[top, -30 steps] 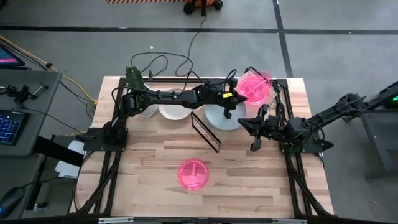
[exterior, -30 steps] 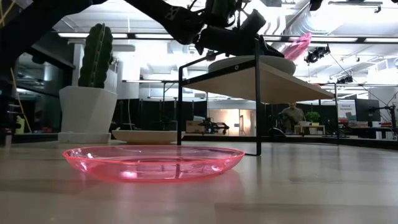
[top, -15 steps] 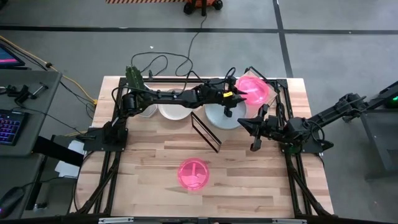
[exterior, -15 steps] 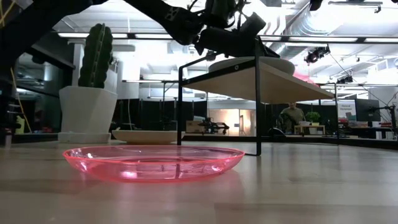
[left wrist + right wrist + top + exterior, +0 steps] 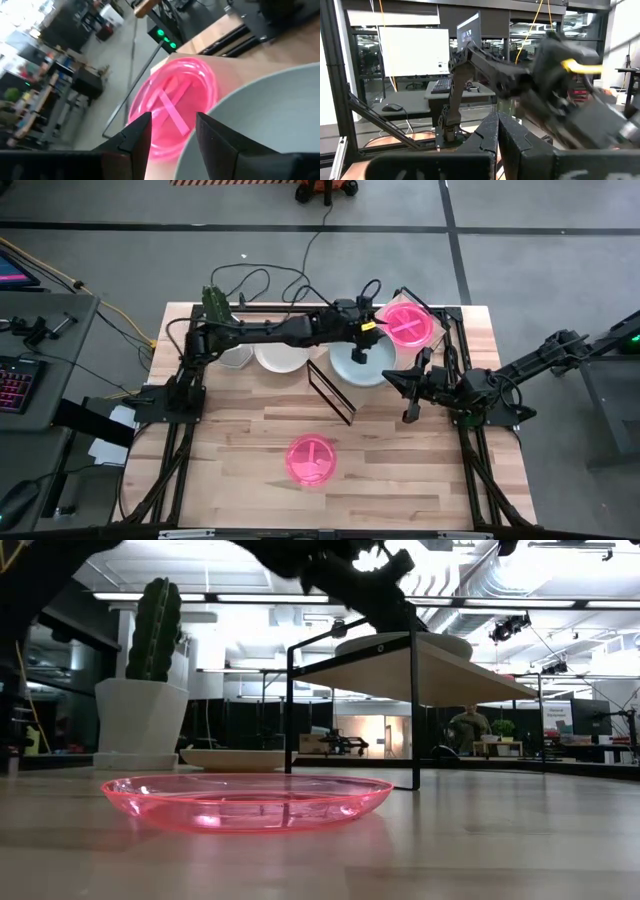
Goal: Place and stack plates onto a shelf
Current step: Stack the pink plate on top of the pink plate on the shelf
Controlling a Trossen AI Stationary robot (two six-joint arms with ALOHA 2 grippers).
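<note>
A pink plate (image 5: 408, 323) lies flat on the right end of the shelf (image 5: 445, 675), beside a pale grey-green plate (image 5: 360, 366) that also rests on the board. My left gripper (image 5: 172, 137) hovers open just above and short of the pink plate (image 5: 172, 105), touching nothing. Another pink plate (image 5: 312, 460) sits on the tabletop near the front. A cream-white plate (image 5: 283, 356) rests on the table left of the shelf. My right gripper (image 5: 408, 414) waits shut at the table's right side, with nothing in it.
A white pot with a green cactus (image 5: 140, 690) stands at the far left, next to the cream-white plate (image 5: 235, 758). The shelf's black frame leg (image 5: 330, 392) juts toward the table's middle. Bare wood lies around the near pink plate (image 5: 245, 802).
My left gripper has opened and let go of the pink plate, then risen and drawn back a little toward the table's left. The plate, tilted up a second ago, has dropped flat onto the shelf's right end.
</note>
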